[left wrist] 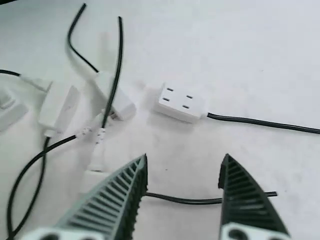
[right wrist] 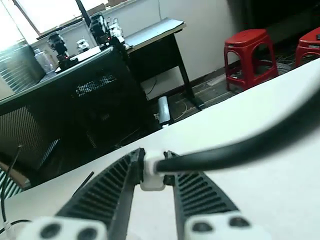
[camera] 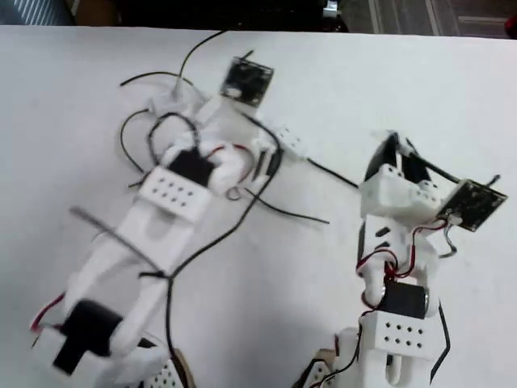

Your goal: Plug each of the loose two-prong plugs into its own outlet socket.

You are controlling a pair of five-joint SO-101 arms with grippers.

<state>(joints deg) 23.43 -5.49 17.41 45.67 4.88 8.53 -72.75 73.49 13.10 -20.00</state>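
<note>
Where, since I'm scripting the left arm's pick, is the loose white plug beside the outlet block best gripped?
Across the long flanks of the white plug, at mid-body, coming straight down from above: it lies flat on the table, slanted, with a black cord over it. The left gripper is open.

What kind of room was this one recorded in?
Likely a lab or workshop: a white table as the work surface, a dark desk loaded with equipment, and red stools on the floor behind.
</note>
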